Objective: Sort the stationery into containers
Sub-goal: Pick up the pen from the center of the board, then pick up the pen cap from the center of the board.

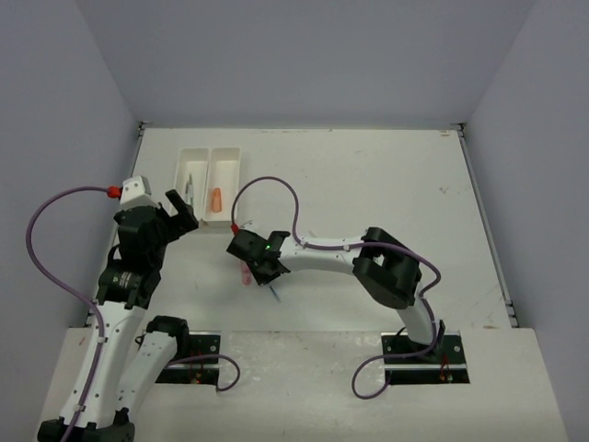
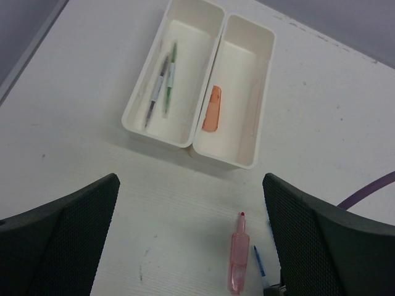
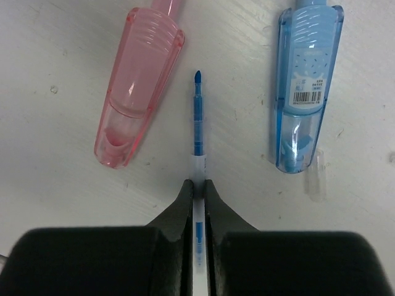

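My right gripper (image 3: 198, 185) is shut on a thin blue-and-white pen (image 3: 197, 123), whose blue tip points away from the fingers, low over the table. A stubby pink piece (image 3: 139, 86) lies to the pen's left and a blue piece (image 3: 305, 86) to its right. From above, the right gripper (image 1: 260, 267) is at mid-table beside the pink piece (image 1: 245, 273). The two joined white trays (image 2: 247, 161) stand farther back. The left tray holds two pens (image 2: 162, 83) and the right tray an orange piece (image 2: 212, 108). My left gripper (image 2: 191, 240) hangs open above the table with nothing between its fingers.
The pink piece (image 2: 239, 262) and blue pen (image 2: 260, 262) lie just inside my left gripper's right finger (image 2: 327, 246). A purple cable (image 1: 276, 189) loops over the table behind the right arm. Walls close in the table's far edge and both sides.
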Controlling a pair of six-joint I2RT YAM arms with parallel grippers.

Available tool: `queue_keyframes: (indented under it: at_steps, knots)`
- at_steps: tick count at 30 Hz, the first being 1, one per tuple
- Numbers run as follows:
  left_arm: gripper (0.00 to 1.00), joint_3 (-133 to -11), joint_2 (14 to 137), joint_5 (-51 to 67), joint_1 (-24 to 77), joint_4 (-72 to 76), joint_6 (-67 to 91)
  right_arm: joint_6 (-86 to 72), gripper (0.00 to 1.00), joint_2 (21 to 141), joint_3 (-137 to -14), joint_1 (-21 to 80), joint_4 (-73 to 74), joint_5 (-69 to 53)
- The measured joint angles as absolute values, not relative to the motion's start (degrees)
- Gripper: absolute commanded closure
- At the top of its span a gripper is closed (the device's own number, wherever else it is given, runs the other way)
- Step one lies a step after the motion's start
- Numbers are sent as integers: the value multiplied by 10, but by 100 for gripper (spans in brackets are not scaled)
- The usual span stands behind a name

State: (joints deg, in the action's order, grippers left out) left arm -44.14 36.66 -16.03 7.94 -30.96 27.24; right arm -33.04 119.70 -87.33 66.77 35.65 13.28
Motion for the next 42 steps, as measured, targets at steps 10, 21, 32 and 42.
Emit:
queue_keyframes:
  at_steps: [10, 21, 32, 42]
  knots:
    - [1, -476, 452, -133, 84, -320, 296, -334, 100, 904, -731, 645, 348, 137]
    - [2, -608, 744, -206, 402, -276, 415, -323, 100, 577, -522, 346, 346, 159]
    - [29, -905, 1157, -319, 524, -428, 699, -292, 100, 565, -474, 265, 335, 149]
    - [52, -991, 1247, -343, 532, -504, 781, -282, 100, 546, -448, 260, 312, 123]
